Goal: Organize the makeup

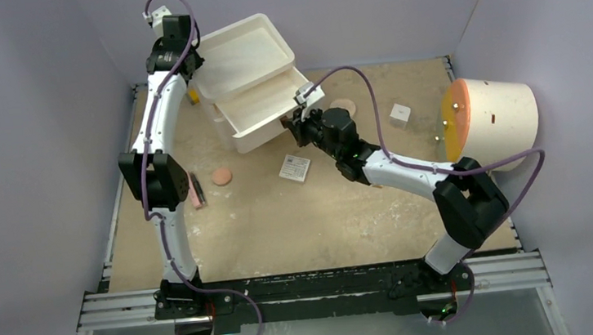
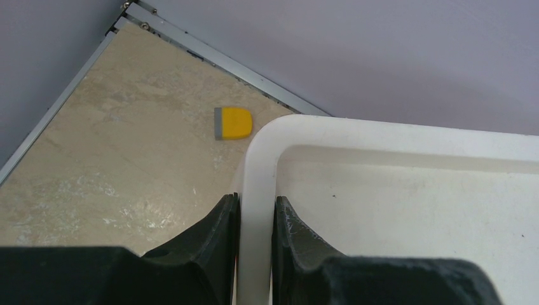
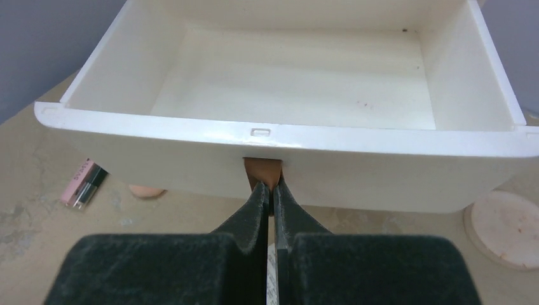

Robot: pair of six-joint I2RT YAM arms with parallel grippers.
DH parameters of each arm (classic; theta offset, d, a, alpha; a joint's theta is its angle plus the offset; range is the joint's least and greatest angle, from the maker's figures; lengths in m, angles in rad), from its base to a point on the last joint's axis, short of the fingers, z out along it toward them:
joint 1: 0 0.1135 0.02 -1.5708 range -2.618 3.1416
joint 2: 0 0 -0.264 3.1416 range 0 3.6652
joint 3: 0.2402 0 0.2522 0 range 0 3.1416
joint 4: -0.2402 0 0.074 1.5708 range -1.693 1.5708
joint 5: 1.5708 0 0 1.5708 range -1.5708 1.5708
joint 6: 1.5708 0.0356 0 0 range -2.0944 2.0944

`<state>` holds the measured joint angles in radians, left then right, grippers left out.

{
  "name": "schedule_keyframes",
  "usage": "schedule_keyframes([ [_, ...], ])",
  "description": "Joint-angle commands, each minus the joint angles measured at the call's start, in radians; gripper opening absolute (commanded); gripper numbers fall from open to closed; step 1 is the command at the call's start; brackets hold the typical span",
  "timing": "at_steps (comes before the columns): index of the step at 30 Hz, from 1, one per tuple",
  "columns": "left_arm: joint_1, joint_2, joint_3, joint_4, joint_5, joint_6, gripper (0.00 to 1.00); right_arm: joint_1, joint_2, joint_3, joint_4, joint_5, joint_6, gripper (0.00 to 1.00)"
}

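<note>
A white two-level organizer [image 1: 243, 54] stands at the back, its drawer [image 1: 265, 111] pulled open and empty inside. My left gripper [image 1: 185, 70] is shut on the rim [image 2: 257, 159] of the top tray. My right gripper [image 3: 271, 188] is shut on the brown pull tab [image 3: 262, 169] of the drawer front [image 3: 191, 152]. The pink-and-black stick [image 1: 195, 190] and a peach disc [image 1: 221, 176] lie left of centre. A white patterned box [image 1: 295, 168] lies under the right wrist. A paler disc [image 1: 343, 107] lies right of the drawer. The tan tube and the black compact are out of view.
A small yellow block [image 2: 233, 122] lies by the organizer's back left corner. A small white cube [image 1: 400, 115] and a big cream cylinder with an orange face [image 1: 490, 120] stand at the right. Purple walls close the back and both sides.
</note>
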<state>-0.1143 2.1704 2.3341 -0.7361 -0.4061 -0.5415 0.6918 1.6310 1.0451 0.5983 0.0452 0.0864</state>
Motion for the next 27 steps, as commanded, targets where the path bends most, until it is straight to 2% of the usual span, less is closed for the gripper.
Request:
schedule_keyframes([
  [1,0.013,0.069,0.018,-0.032,0.008,-0.091,0.00,0.018,-0.097,-0.055,-0.020,0.078,0.019,0.00],
  [7,0.011,0.072,0.017,-0.021,0.021,-0.090,0.00,0.043,-0.152,-0.106,-0.085,0.089,0.032,0.00],
  [9,0.010,0.071,0.017,-0.017,0.024,-0.088,0.00,0.044,-0.151,-0.096,-0.123,0.084,0.031,0.39],
  [11,0.008,0.069,0.014,-0.012,0.028,-0.084,0.00,0.044,-0.160,-0.099,-0.134,0.093,0.024,0.65],
  [13,0.008,0.067,0.011,-0.007,0.029,-0.078,0.00,0.044,-0.183,-0.109,-0.140,0.116,0.013,0.73],
  [17,0.008,0.065,0.012,-0.002,0.024,-0.063,0.00,0.037,-0.270,-0.150,-0.173,0.147,0.017,0.78],
  [21,0.010,0.061,0.011,-0.001,0.015,-0.052,0.00,-0.068,-0.365,-0.182,-0.204,0.215,0.048,0.83],
  [25,0.009,0.058,0.009,0.003,0.027,-0.046,0.00,-0.189,-0.333,-0.133,-0.254,0.285,0.072,0.83],
  [27,0.009,0.053,0.005,0.005,0.033,-0.041,0.00,-0.252,-0.282,-0.057,-0.334,0.280,0.121,0.82],
])
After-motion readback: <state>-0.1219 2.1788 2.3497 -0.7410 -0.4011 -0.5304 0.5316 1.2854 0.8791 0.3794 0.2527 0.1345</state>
